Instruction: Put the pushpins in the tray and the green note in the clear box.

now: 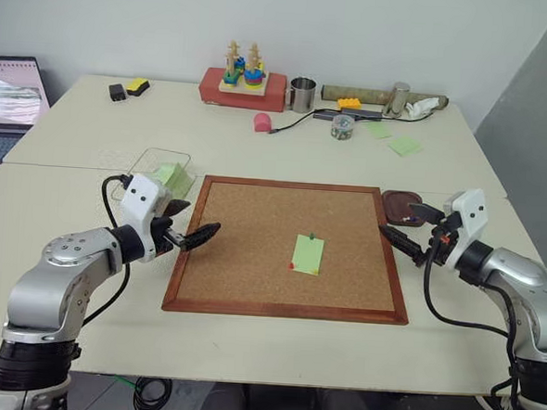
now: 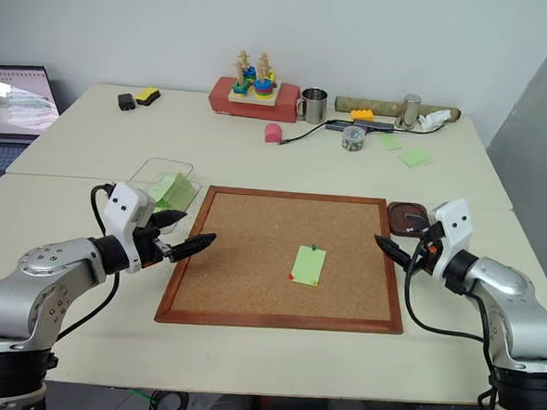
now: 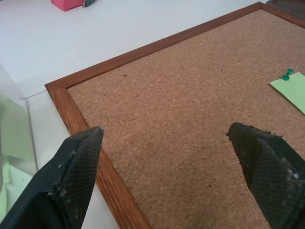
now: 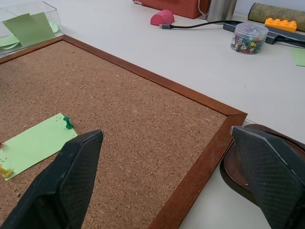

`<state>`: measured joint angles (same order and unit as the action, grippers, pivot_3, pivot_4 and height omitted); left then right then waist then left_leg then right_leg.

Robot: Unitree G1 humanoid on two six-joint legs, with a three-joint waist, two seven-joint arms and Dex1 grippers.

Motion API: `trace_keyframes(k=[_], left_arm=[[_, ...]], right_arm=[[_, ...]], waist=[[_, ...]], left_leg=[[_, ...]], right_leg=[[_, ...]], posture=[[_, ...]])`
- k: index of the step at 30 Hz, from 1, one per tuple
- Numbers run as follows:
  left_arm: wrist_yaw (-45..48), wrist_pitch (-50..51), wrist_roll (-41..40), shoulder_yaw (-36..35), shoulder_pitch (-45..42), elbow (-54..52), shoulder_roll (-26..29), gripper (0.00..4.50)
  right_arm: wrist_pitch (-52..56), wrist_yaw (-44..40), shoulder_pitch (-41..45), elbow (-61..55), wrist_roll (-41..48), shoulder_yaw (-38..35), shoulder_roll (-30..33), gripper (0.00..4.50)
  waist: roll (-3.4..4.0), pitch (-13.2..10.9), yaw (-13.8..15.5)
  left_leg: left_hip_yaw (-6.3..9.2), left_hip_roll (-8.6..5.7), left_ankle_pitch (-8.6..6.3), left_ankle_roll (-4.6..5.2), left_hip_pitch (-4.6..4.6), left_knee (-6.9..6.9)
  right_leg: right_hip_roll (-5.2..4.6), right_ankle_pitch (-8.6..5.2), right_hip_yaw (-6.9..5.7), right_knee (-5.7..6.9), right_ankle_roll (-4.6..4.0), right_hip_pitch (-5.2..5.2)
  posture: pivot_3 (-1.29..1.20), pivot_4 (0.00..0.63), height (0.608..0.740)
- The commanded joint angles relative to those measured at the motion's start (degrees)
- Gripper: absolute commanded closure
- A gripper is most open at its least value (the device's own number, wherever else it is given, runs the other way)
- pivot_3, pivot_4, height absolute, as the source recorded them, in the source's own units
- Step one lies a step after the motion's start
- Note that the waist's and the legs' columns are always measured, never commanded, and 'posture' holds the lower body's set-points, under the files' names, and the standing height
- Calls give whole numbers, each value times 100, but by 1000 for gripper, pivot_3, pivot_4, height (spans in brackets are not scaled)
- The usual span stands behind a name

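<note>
A flat green note (image 1: 308, 254) lies on the cork board (image 1: 252, 259), right of its middle. A green pushpin (image 1: 312, 235) stands at the note's far edge and a red pushpin (image 1: 292, 266) at its near left corner. The dark reddish-brown tray (image 1: 403, 206) sits just off the board's far right corner. The clear box (image 1: 159, 172), with bent green notes inside, is off the far left corner. My left gripper (image 1: 196, 221) hovers open over the board's left frame. Beside the tray, my right gripper (image 1: 401, 222) is open over the right frame. Neither holds anything.
At the back of the table stand a red box with a wooden toy (image 1: 244, 84), a metal cup (image 1: 302, 95), a round jar of pins (image 4: 248, 38), loose green notes (image 1: 403, 145) and a pink object with a cable (image 1: 263, 123). A laptop (image 1: 11, 91) is at far left.
</note>
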<state>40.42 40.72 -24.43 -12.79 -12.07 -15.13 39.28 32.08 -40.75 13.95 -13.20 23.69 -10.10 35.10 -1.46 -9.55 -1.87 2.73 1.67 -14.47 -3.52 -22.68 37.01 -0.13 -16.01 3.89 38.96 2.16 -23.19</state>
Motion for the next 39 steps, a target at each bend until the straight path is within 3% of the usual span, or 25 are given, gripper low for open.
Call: trace_keyframes(k=[1, 28, 39], left_arm=[[-52, -92, -16, -125, -146, -92, 123, 50], [-160, 159, -707, -219, -330, -248, 19, 50], [-216, -194, -598, 283, -254, -261, -406, 2149]], right_arm=[[-117, 89, -4, -189, 13, -102, 20, 0], [-163, 253, 137, -276, 47, 86, -51, 0], [-247, 59, 620, 8, -45, 791, -341, 0]], waist=[[0, 0, 0], [0, 0, 0], [0, 0, 1]], left_leg=[[0, 0, 0, 0, 0, 0], [1, 0, 0, 0, 1, 0], [3, 0, 0, 0, 0, 2]], right_leg=[[0, 0, 0, 0, 0, 0], [0, 0, -1, 2, 0, 0], [0, 0, -1, 2, -1, 0]], posture=[[0, 150, 740], [0, 150, 740], [0, 150, 740]])
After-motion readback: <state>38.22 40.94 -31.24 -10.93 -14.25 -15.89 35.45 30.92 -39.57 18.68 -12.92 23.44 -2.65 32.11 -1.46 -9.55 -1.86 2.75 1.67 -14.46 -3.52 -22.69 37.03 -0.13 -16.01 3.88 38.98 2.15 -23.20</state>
